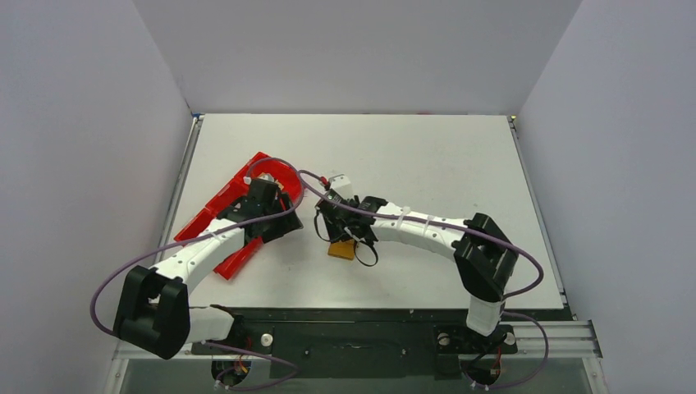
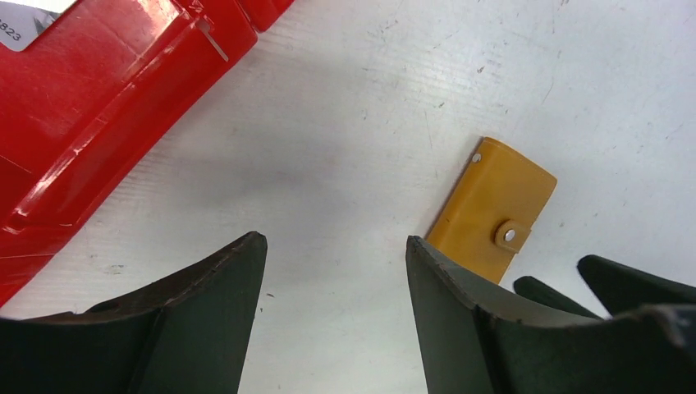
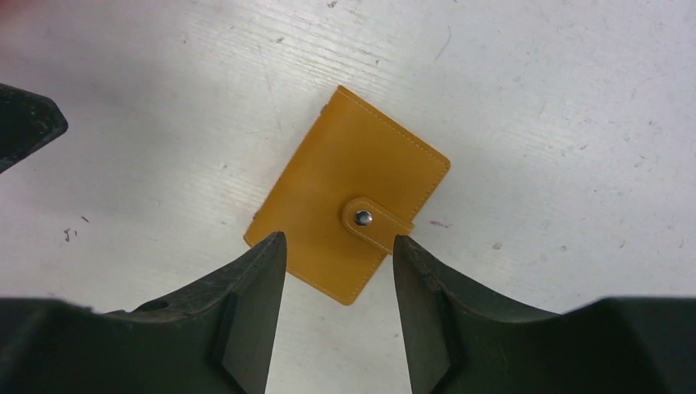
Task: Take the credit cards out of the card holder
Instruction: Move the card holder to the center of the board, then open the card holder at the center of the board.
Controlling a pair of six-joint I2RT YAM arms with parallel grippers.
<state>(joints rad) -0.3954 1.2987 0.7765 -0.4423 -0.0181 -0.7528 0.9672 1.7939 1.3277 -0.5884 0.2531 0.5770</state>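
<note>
While card holder (image 3: 349,193) lies clasped shut, left jaws spread; right jaws spread, seemingly above it.

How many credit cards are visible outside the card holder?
1: a pale credit card, only its corner showing, in the red tray, left wrist view. The tan card holder is snapped shut; more may hide inside.

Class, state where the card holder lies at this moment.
In the top view the card holder lies near the middle of the table, under the right gripper and right of the red tray.
</note>
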